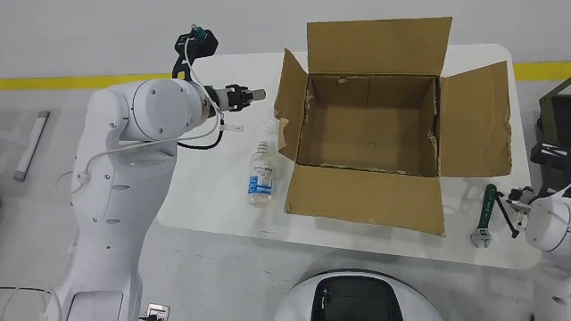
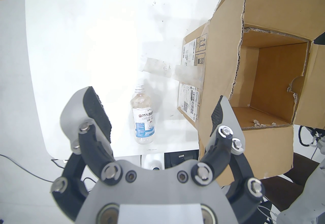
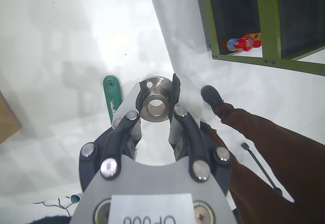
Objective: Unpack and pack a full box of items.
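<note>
Bottle (image 1: pixel 260 176) lies beside box (image 1: pixel 366 203); right jaws grip flange (image 3: pixel 155 104).

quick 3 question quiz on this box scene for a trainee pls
1. True or false: the clear bottle stands upright inside the cardboard box.
2. What does the right gripper hold? A) a metal flanged ring B) a roll of tape C) nothing
3. Fill in: the fingers of the left gripper are ____ (open or shut).

Key: 1 false, it lies on its side on the table beside the box; 2 A; 3 open.
</note>
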You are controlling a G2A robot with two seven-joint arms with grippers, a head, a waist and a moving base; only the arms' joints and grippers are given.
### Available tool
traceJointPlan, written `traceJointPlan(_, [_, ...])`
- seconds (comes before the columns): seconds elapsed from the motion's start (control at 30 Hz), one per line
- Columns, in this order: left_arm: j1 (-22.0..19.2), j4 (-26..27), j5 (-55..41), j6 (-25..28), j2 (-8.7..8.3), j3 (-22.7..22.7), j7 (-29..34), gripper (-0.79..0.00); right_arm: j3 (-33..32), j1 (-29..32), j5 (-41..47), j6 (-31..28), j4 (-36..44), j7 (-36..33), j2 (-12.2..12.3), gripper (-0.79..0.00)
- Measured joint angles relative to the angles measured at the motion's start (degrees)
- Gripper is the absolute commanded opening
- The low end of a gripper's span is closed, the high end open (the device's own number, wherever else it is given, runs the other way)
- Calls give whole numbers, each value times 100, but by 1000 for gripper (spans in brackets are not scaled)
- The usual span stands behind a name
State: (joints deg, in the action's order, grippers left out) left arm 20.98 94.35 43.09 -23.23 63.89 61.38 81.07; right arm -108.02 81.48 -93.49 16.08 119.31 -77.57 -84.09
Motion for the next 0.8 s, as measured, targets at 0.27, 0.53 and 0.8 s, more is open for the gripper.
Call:
traceJointPlan(0.27, [0, 0, 0, 0, 0, 0, 0, 0, 23, -8, 41, -19, -219, 38, 6, -579])
traceJointPlan(0.53, [0, 0, 0, 0, 0, 0, 0, 0, 8, -45, 204, -65, -222, 170, 16, -123])
traceJointPlan(0.8, [0, 0, 0, 0, 0, 0, 0, 0, -254, -234, 1020, -63, 139, 2019, 21, -785])
